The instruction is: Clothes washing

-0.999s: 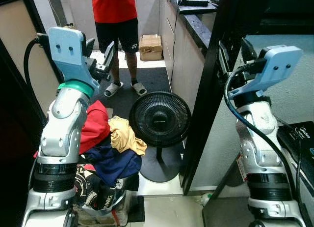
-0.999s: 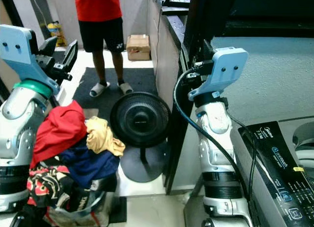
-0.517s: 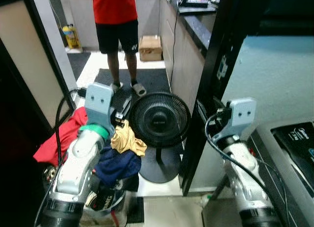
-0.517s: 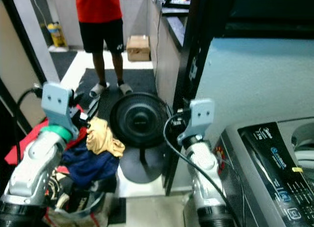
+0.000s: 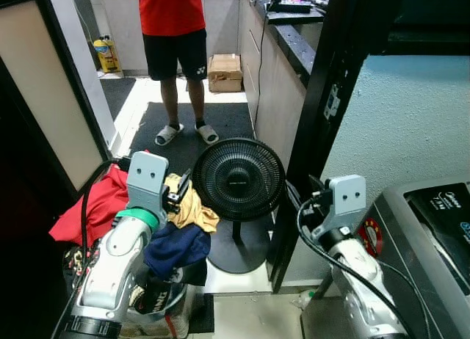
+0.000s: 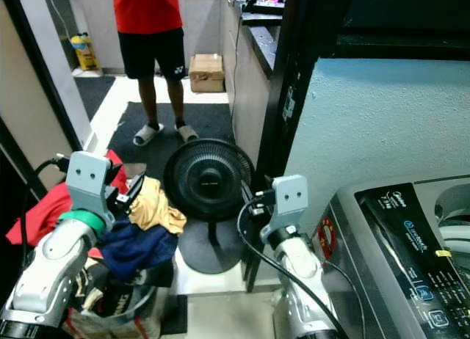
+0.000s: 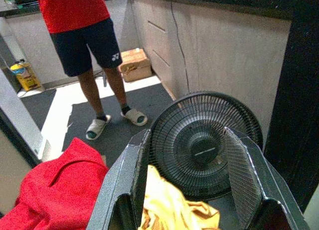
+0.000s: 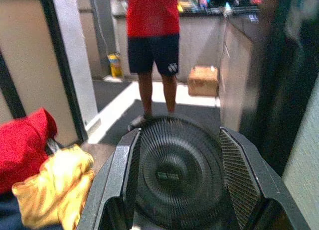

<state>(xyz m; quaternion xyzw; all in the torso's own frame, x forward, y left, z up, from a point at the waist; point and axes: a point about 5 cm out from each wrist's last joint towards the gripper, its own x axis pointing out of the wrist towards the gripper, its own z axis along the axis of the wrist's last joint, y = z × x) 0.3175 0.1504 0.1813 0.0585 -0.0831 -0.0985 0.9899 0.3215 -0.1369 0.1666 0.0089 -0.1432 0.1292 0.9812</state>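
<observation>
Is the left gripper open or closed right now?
Open. In the left wrist view the left gripper has its fingers spread wide, empty, above the yellow garment.

A home's laundry corner beside a kitchen. At lower right stands a top-loading washing machine (image 6: 411, 251); at lower left a basket (image 5: 158, 310) is heaped with clothes (image 5: 139, 207). A floor fan (image 5: 239, 179) stands at centre, a dark-topped kitchen desk (image 5: 294, 38) runs along upper right, and a person in slippers (image 5: 175, 31) stands at top.
</observation>
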